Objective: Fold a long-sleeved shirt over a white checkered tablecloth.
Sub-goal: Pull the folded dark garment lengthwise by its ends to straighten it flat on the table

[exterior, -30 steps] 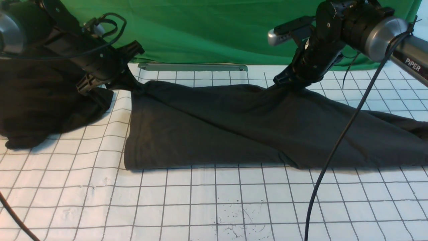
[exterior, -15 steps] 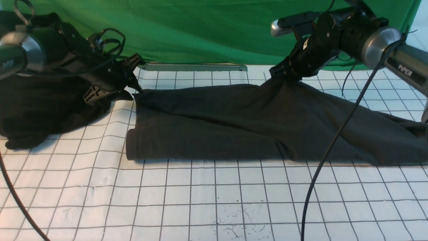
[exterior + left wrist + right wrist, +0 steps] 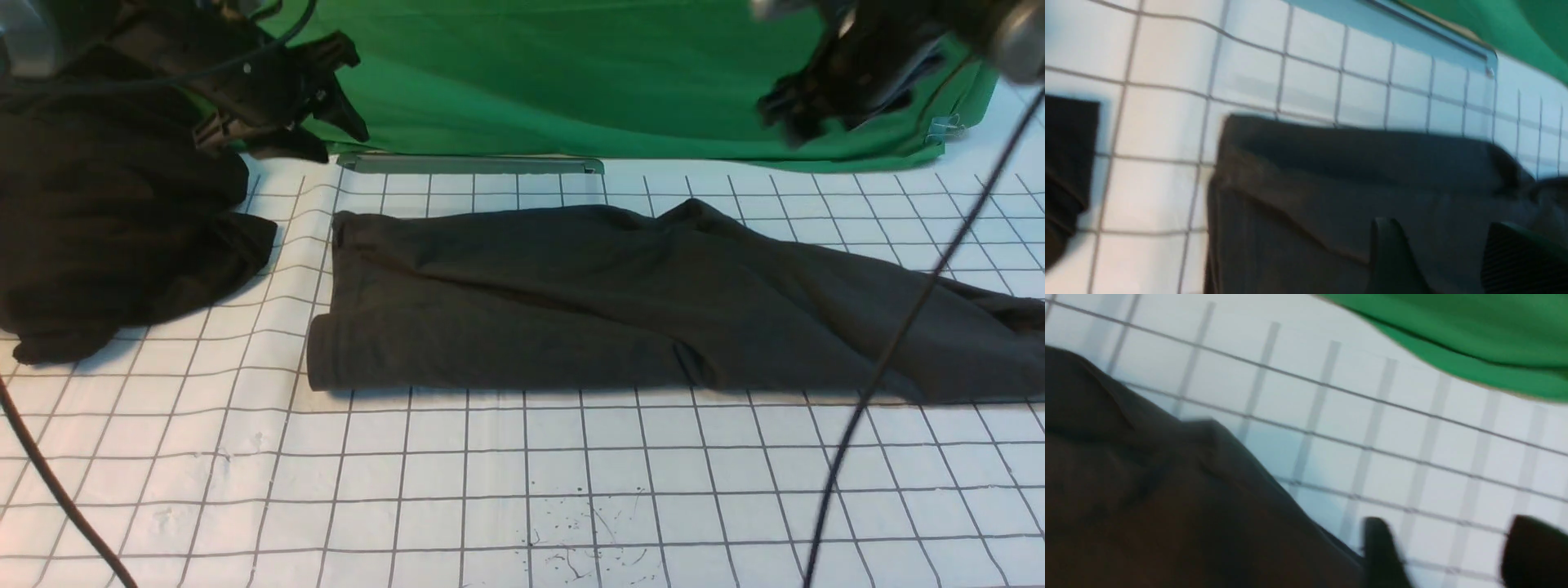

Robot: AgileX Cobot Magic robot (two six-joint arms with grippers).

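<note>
The long-sleeved shirt [image 3: 620,302] lies as a long dark charcoal band across the white checkered tablecloth [image 3: 522,482], folded lengthwise, its right end running off the view's edge. No print or label shows. My left gripper [image 3: 355,94] hangs open above and behind the shirt's far left corner, holding nothing. In the left wrist view the left gripper [image 3: 1449,249] has its fingers apart over the shirt [image 3: 1331,196]. My right gripper [image 3: 784,118], blurred, is raised open above the shirt's far edge. In the right wrist view the right gripper [image 3: 1453,547] frames bare tablecloth [image 3: 1372,416] beside the shirt [image 3: 1147,498].
A deeper black heap of cloth [image 3: 106,229] sits at the far left on the tablecloth. A green backdrop [image 3: 531,73] closes the back, with a grey bar [image 3: 469,163] at its foot. Black cables [image 3: 898,351] hang across the right and lower left.
Both grippers opened and let go of the shirt's far edge, then rose up and away. The far edge dropped flat onto the tablecloth.
</note>
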